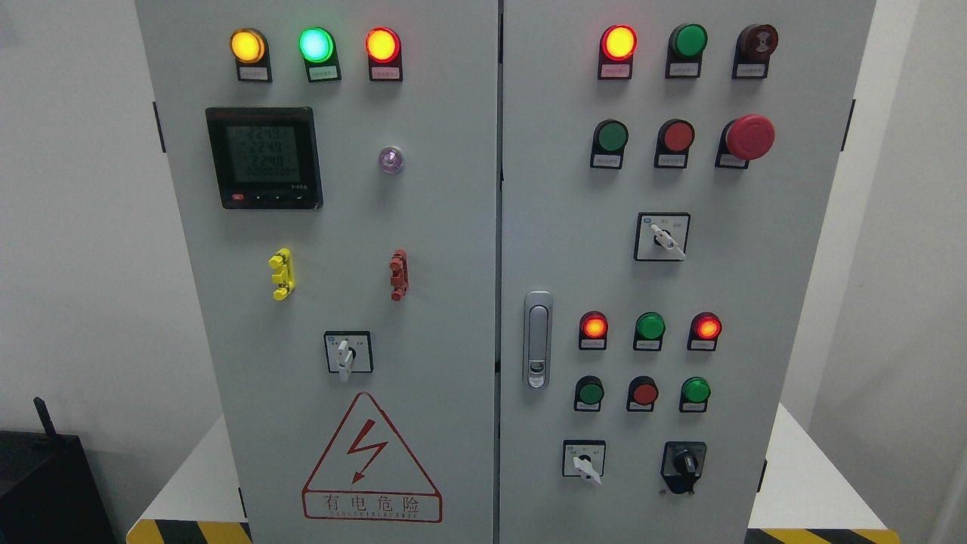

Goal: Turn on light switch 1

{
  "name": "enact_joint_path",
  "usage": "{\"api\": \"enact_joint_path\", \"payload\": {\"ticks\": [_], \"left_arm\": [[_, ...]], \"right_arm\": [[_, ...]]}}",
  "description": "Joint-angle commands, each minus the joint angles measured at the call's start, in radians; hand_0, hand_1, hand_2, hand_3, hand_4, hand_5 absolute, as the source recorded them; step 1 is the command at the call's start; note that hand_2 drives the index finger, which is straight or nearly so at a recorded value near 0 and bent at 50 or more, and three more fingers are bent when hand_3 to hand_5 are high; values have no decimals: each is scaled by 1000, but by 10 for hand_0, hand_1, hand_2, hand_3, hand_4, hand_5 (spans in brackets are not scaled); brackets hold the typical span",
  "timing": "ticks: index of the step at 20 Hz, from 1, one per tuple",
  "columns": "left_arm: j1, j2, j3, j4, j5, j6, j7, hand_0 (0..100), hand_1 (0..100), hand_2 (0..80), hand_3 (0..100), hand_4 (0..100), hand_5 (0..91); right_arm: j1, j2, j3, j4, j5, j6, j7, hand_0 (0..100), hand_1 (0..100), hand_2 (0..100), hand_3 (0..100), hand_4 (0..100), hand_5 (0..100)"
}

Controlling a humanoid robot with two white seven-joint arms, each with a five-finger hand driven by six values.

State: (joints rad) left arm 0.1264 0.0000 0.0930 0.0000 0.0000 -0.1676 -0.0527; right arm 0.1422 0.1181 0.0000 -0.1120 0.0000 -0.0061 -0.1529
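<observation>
A grey two-door electrical cabinet [453,302] fills the head view. Its left door carries a white rotary selector switch [347,353] with the lever pointing down, below a digital meter [264,157]. On the right door sit more rotary switches: one white [662,236] in the middle, one white [583,459] low down, and a black knob [684,465] beside it. Rows of green and red push buttons [610,137] and lit indicator lamps [316,45] cover both doors. Which control is switch 1 I cannot tell. Neither robot hand shows in the picture.
A red mushroom emergency-stop button [749,137] sticks out at the upper right. A metal door latch [537,340] sits at the right door's left edge. The cabinet stands on a white platform [801,468] with yellow-black striped edging. A black box [45,483] sits at lower left.
</observation>
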Motion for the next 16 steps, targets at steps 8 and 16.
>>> {"api": "enact_joint_path", "payload": {"ticks": [8, 16], "left_arm": [[-1, 11, 1, -34, 21, -4, 1, 189, 21, 0, 40, 44, 0], [-2, -14, -9, -37, 21, -4, 1, 190, 21, 0, 39, 43, 0]], "right_arm": [[0, 0, 11, 0, -6, 0, 1, 120, 389, 0, 0, 0, 0], [-1, 0, 11, 0, -6, 0, -1, 120, 389, 0, 0, 0, 0]]}}
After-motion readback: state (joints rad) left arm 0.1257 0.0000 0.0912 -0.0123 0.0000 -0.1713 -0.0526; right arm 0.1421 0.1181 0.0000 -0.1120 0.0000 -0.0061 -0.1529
